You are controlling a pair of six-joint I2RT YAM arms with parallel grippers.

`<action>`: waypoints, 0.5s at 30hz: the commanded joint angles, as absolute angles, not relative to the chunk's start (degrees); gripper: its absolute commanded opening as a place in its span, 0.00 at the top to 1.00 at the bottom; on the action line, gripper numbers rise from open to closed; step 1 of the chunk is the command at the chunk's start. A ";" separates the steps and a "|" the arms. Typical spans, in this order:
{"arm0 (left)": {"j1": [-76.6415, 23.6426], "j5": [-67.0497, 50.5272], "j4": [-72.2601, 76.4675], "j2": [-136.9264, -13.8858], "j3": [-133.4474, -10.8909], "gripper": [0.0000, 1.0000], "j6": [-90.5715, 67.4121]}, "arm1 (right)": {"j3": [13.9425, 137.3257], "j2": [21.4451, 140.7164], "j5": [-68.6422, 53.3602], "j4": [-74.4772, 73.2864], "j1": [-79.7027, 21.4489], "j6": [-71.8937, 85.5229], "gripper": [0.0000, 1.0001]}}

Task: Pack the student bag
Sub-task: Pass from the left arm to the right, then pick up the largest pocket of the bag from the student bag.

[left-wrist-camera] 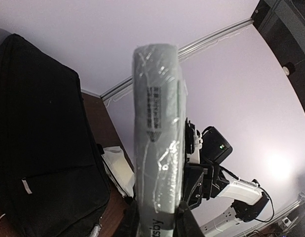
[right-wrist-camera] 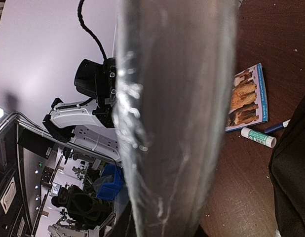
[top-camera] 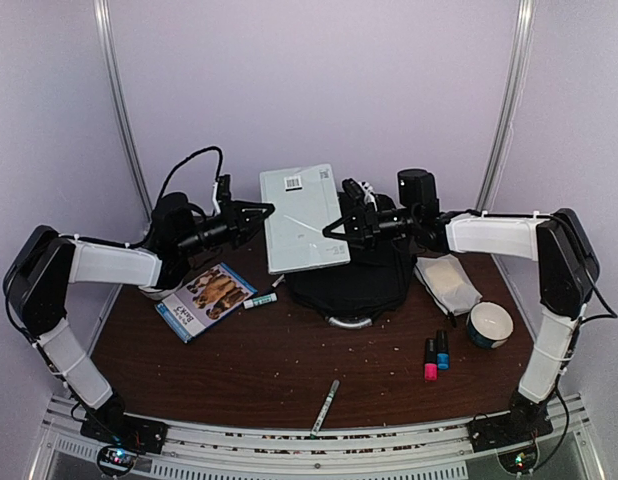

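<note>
left arm (top-camera: 119, 262): elbow bent, forearm reaching inward, level above the desk (top-camera: 279, 360)
left pincer (top-camera: 254, 212): clamped on the wrapped book (top-camera: 304, 215), left edge
right pincer (top-camera: 341, 222): closed on its right edge, arm mirrored
student bag (top-camera: 364, 285): on the desk, beneath the book

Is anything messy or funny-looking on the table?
Yes. Little pale crumbs are sprinkled across the brown table, mostly near the front. A marker lies crooked right at the front edge, away from the other things.
</note>
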State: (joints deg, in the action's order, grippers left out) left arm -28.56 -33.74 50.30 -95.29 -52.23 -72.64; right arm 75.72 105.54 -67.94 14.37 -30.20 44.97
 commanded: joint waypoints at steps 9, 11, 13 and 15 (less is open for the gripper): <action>-28.82 -30.92 22.53 -90.93 -62.03 0.47 -49.78 | 75.73 98.88 -62.43 5.15 -25.00 36.55 1.00; -28.91 -29.34 14.54 -90.43 -64.82 0.45 -43.62 | 76.82 96.81 -59.76 -3.13 -23.37 29.52 1.00; -29.47 -27.05 7.24 -90.21 -67.69 0.44 -37.45 | 77.68 94.61 -56.68 -10.32 -21.86 22.58 1.00; -30.73 -24.51 0.64 -90.63 -71.49 0.44 -30.21 | 77.40 92.16 -54.43 -14.02 -19.98 18.65 1.00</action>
